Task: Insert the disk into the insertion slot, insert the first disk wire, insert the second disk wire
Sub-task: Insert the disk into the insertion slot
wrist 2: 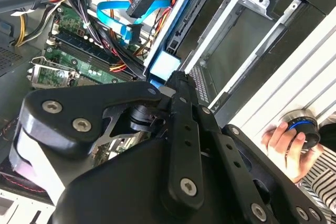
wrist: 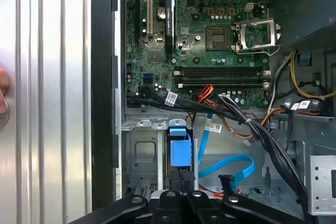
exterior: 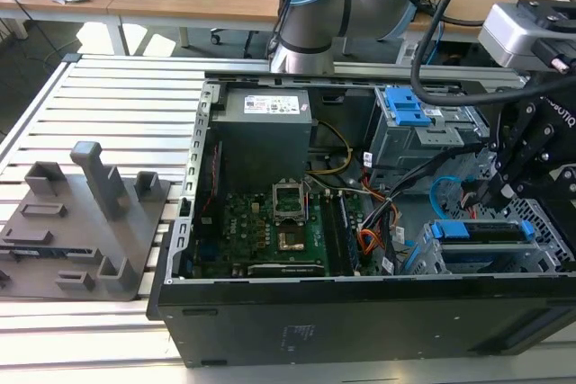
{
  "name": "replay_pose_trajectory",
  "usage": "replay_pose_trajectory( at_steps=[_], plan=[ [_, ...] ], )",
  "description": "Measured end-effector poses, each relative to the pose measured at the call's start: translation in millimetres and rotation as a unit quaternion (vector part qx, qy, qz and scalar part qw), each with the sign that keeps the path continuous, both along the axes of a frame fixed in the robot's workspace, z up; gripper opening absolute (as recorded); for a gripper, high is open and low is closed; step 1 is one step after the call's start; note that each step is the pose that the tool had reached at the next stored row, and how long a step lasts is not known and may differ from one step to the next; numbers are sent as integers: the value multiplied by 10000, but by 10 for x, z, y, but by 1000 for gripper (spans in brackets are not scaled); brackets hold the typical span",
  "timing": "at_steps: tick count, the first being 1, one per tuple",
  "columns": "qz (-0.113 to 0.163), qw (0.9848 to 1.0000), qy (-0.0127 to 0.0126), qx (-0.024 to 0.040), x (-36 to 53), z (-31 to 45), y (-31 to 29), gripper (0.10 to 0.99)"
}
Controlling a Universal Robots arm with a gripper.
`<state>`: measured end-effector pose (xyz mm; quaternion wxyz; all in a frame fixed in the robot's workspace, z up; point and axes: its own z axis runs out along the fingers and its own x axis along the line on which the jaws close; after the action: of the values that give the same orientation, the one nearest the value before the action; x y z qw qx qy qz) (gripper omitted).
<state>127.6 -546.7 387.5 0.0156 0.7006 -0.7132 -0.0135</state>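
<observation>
The disk point(exterior: 477, 233) in its blue carrier point(wrist: 179, 149) sits inside the insertion slot point(exterior: 430, 263), a low grey perforated cage point(wrist: 140, 153). My gripper point(wrist: 183, 174) is shut, its black fingertips point(wrist 2: 176, 78) together against the carrier's blue end point(wrist 2: 165, 65). Nothing is held between them. The second disk wire point(wrist: 231, 166), a glossy light-blue cable point(wrist 2: 116, 13), loops loose beside the cage with its black plug point(wrist 2: 132, 32) free. A second black plug point(wrist 2: 143, 0) on red, yellow and black wires also hangs unattached. In the exterior view my gripper point(exterior: 497, 193) hovers just above the cage.
The taller grey cage with a blue handle point(exterior: 409, 112) stands behind the slot. Black cable bundles point(wrist: 262, 135) cross next to the motherboard point(wrist: 210, 35). A person's hand point(wrist 2: 286, 142) rests on a round knob outside the case. A grey fixture point(exterior: 85, 222) lies on the slatted table.
</observation>
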Motion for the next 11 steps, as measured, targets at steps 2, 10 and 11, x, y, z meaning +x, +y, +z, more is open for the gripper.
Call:
replay_pose_trajectory(
  at_steps=[2,10,11],
  plan=[
    [0,10000,0,0,0,-15,0,106],
    [0,10000,0,0,0,-82,0,106],
    [0,10000,0,0,0,-91,0,106]
  ],
)
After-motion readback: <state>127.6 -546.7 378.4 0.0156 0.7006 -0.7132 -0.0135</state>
